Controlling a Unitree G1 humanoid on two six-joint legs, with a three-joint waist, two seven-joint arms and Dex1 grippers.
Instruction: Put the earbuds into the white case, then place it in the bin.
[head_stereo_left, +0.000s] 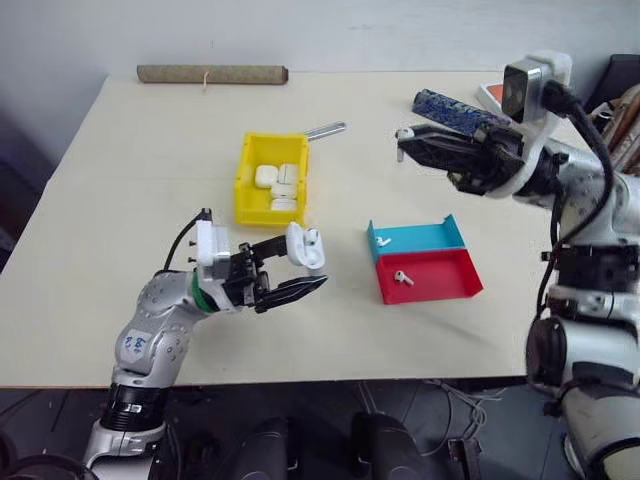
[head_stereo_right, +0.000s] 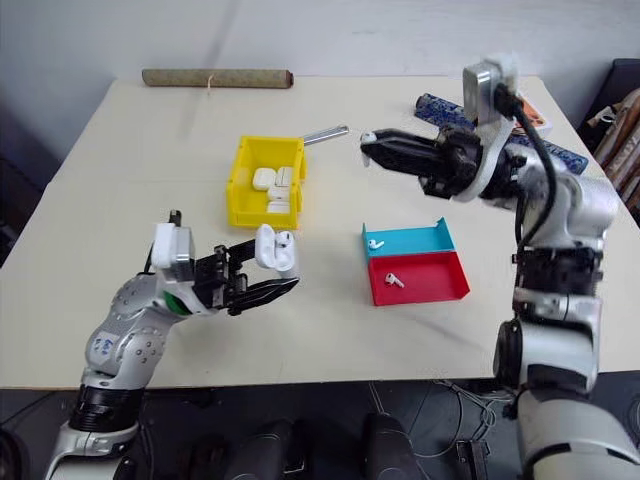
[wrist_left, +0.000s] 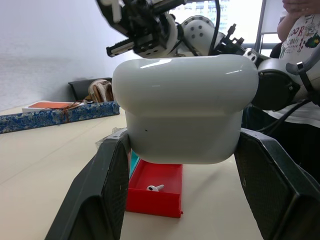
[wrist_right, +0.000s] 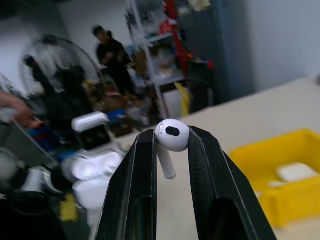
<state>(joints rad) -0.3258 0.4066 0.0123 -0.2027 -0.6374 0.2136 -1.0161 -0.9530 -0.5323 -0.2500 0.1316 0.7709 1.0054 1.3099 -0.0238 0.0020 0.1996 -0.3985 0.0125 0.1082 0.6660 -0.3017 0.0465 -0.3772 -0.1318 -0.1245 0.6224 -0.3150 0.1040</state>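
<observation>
My left gripper (head_stereo_left: 298, 267) is shut on the white case (head_stereo_left: 306, 247), holding it above the table's front with its lid flipped open. In the left wrist view the case (wrist_left: 185, 107) sits between both black fingers (wrist_left: 100, 195). My right gripper (head_stereo_left: 402, 137) hangs raised at the right, pointing left, shut on one earbud (wrist_right: 171, 136) by its head, stem hanging down. Two more earbuds lie in the red-and-teal tray (head_stereo_left: 447, 278): one (head_stereo_left: 403, 277) in the red half, one (head_stereo_left: 381, 241) in the teal half. The yellow bin (head_stereo_left: 241, 198) stands behind the case.
Several white cases (head_stereo_left: 276, 184) lie inside the bin. A metal piece (head_stereo_left: 326, 130) lies by the bin's far corner. A brown roll (head_stereo_left: 212, 74) lies along the table's back edge and a blue patterned bar (head_stereo_left: 452, 106) at the back right. People (wrist_right: 111, 55) stand beyond the table.
</observation>
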